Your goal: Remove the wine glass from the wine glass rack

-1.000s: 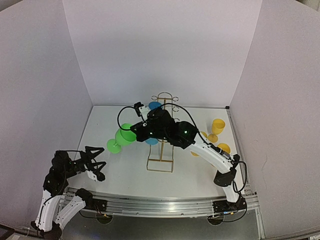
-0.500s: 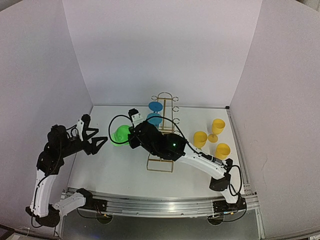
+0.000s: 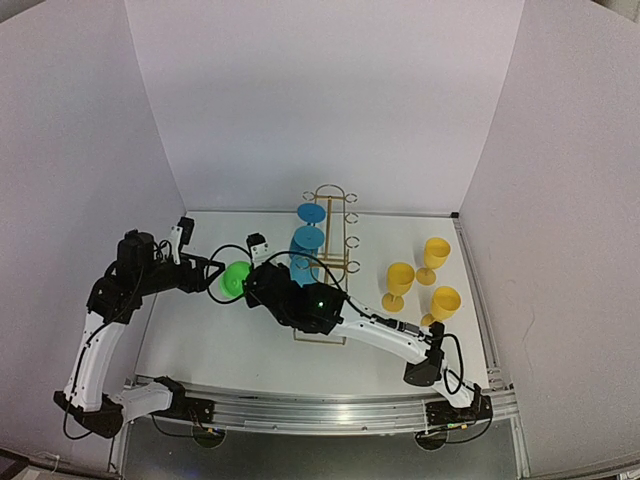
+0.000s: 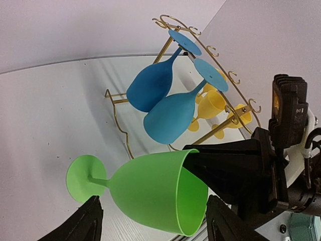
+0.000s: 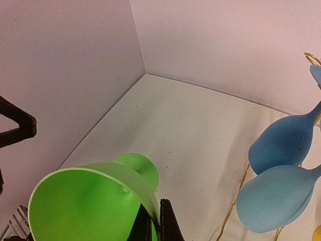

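Green wine glass point(image 3: 236, 279) off the gold rack point(image 3: 345, 225), aloft just left of it, rim pinched in closed right gripper point(image 5: 153, 221), bowl just ahead of open left gripper point(image 4: 155, 221); set-down pending.

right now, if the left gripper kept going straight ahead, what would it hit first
The green wine glass: its bowl sits ahead of the open jaws of the left gripper, rim pinched by the right gripper. Nothing nearer shows, though depth is unclear.

Your wine glass point(image 3: 236, 279) sits left of the wine glass rack point(image 3: 331, 190), above the counter point(image 3: 220, 340), between left pincer point(image 3: 210, 269) and right pincer point(image 3: 253, 281). Two hanging glasses point(image 3: 307, 240) on the rack, three standing glasses point(image 3: 400, 280) right of it.
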Controlling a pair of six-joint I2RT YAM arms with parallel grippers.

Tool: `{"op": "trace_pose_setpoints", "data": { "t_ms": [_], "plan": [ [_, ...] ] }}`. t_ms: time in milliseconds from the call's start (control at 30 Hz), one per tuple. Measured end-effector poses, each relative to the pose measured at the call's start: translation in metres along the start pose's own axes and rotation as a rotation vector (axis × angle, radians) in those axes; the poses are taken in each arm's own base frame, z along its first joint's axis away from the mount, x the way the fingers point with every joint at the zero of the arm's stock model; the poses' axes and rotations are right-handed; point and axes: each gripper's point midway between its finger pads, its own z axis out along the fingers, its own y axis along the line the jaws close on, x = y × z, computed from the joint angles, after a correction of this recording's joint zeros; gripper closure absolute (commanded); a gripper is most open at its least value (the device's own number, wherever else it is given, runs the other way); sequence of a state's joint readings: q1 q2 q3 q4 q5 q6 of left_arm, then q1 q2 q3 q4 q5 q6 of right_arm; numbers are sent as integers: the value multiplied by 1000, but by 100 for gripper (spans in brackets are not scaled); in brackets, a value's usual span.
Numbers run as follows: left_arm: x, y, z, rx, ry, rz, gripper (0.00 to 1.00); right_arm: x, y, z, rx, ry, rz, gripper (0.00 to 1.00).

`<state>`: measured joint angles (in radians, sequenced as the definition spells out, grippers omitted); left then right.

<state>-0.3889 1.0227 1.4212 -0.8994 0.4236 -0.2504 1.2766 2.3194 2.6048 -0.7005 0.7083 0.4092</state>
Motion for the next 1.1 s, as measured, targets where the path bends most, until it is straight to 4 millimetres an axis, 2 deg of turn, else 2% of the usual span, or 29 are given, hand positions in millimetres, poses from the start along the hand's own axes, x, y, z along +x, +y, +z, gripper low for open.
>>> {"op": "trace_pose_setpoints", "data": {
  "t_ms": [267,333,400,533,567,667,833,867,967,1033,1100],
  "plan": [
    [16,3,13,-13,82,73,33,-4,8,2,-26,-24,34,100],
    [20,3,17,-20,100,103,36,-6,10,1,-34,-31,39,100],
    [23,4,23,-32,118,135,49,-7,12,1,-41,-35,43,100],
    [27,12,31,-81,151,184,91,-3,15,3,-42,-28,32,100],
    [27,14,31,-97,151,201,96,0,15,4,-41,-21,25,100],
    [24,24,32,-160,153,249,100,2,21,5,-59,-25,33,100],
    [36,37,32,-218,211,257,100,-8,30,1,-87,-65,66,100],
    [37,37,31,-222,215,256,100,-9,32,1,-94,-69,70,94],
    [39,41,32,-239,221,259,100,-11,36,1,-114,-79,67,63],
    [41,46,32,-260,231,267,100,-6,37,4,-117,-68,46,52],
    [45,55,34,-288,246,278,100,2,38,7,-120,-53,18,46]
  ]
}}
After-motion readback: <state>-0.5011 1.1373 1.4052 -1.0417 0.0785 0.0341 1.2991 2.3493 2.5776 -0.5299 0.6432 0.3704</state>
